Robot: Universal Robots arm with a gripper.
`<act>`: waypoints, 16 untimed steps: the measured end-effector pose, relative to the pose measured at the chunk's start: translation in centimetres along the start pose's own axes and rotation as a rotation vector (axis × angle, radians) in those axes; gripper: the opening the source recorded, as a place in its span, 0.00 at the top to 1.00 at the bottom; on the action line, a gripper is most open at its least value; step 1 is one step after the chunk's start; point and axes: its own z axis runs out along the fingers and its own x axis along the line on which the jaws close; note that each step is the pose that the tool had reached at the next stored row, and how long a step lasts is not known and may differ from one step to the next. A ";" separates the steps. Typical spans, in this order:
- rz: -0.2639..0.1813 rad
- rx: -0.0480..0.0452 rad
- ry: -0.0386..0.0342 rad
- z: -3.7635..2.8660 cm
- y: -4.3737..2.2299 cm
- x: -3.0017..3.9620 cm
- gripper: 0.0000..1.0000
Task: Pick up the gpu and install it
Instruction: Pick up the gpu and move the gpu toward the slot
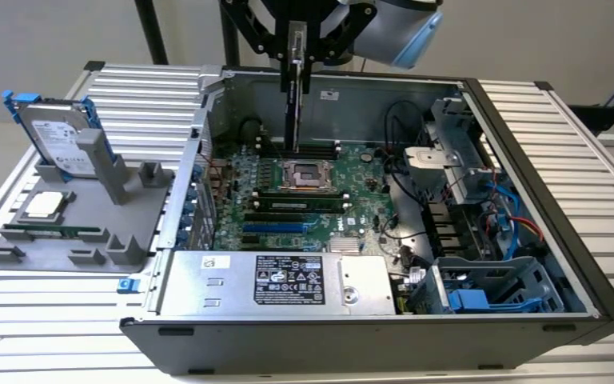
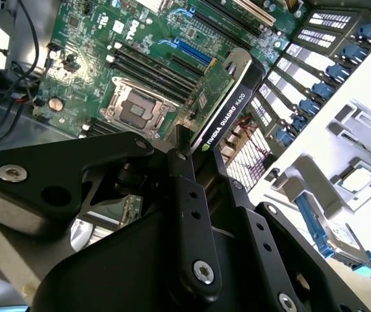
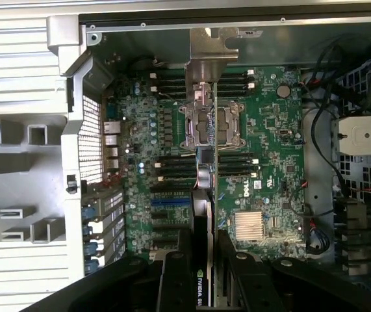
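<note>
The gpu (image 1: 297,104) hangs edge-on, and we see it clamped between the closed fingers (image 3: 173,276) above the motherboard (image 1: 371,208) of the open computer case (image 1: 339,344); beside the case, a grey fixture (image 1: 51,248) on the worktop (image 1: 29,320) holds a hard drive (image 1: 57,140)

gpu (image 2: 230,97) near end hidden behind the jaws.

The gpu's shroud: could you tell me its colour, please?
Black; the gpu shows best in the second wrist view.
</note>
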 end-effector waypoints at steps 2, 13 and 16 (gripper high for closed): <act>0.000 0.0000 0.0000 0.00 0.00 0.00 1.00; -0.013 -0.0002 0.0006 0.00 0.00 -0.01 1.00; -0.026 -0.0003 0.0012 0.00 0.00 -0.01 1.00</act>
